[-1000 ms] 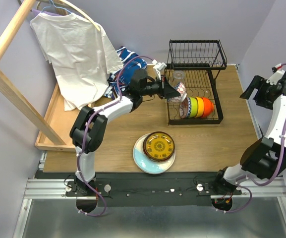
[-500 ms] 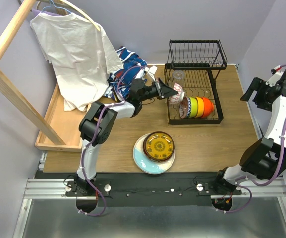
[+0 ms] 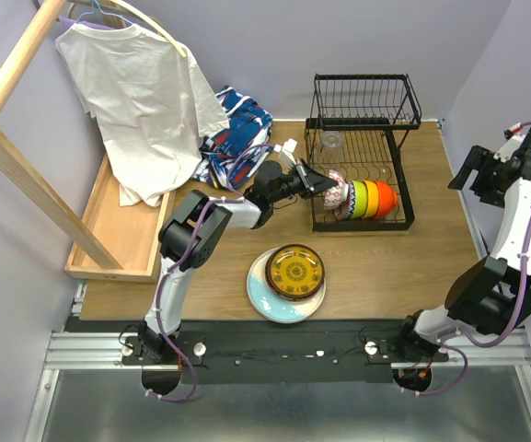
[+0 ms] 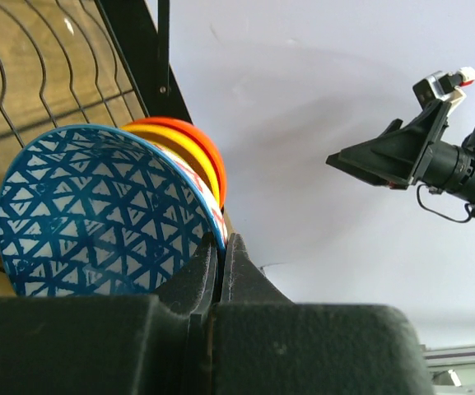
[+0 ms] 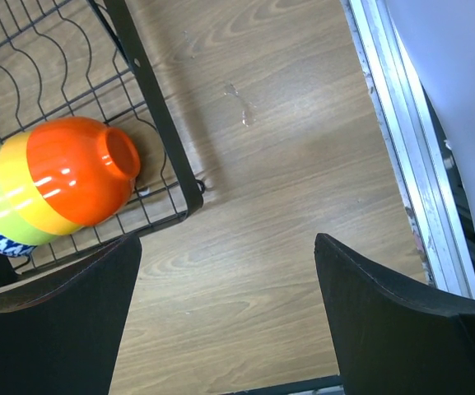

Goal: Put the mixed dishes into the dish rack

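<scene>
L arm (image 3: 191, 235): elbow folded, forearm stretched rightward, wrist roughly level | L pincer (image 4: 222, 243): jaws pressed together on the rim of the blue-patterned bowl (image 4: 97, 214) | R arm (image 3: 523, 221): folded upright at far right edge, wrist raised | R pincer (image 5: 227, 247): jaws spread wide, nothing between them, facing downward

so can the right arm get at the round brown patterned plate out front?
Probably yes. The brown patterned plate lies uncovered on the pale blue plate, the right gripper is open and empty, and the left gripper holds a blue patterned bowl at the black wire dish rack, off that path.
</scene>
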{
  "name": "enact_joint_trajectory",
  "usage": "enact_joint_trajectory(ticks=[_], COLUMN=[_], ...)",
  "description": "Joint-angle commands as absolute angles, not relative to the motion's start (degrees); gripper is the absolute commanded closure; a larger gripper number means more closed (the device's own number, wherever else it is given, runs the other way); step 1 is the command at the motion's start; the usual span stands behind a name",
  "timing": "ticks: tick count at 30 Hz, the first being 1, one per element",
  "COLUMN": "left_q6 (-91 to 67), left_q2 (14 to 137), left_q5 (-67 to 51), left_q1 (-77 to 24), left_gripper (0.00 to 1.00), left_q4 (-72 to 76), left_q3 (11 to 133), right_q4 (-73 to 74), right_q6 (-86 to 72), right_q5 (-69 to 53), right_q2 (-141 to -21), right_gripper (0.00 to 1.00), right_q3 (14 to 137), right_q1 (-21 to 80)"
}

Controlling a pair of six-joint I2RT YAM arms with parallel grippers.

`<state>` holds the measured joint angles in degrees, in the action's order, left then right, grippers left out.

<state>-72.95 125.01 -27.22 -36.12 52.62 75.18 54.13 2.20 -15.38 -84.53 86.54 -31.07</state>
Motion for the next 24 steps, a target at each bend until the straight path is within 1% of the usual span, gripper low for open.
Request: enact_joint_trajectory(ticks=[1, 8, 11, 15, 24], left_q6=[-77.0, -82.3, -82.1, -83.1, -84.1], left_q2=[126.7, 130.0, 132.6, 132.5, 129.7], left_q5=[-23.4, -23.2, -24.3, -23.7, -22.2], left_q1=[-36.1, -36.3, -37.2, -38.3, -37.9], left_gripper=[1.00, 1.00, 1.00, 1.00, 1.00], left_q4=[54.7, 57.2, 58.4, 58.4, 56.5], left_q3=[76.5, 78.2, 81.1, 81.5, 75.3], right_q4=[56.0, 57.7, 57.7, 57.9, 57.3], right_q6=[3.4, 4.8, 4.9, 5.2, 4.6], right_q5=[-13.0, -11.2, -10.7, -10.6, -11.5], right_q2=[-82.4, -82.5, -83.1, -83.6, -84.4], right_gripper=[0.07, 0.07, 0.07, 0.07, 0.07], right_q3=[84.8, 84.4, 83.9, 84.3, 84.4], right_q1=[-30.8, -30.8, -30.8, -30.8, -30.8])
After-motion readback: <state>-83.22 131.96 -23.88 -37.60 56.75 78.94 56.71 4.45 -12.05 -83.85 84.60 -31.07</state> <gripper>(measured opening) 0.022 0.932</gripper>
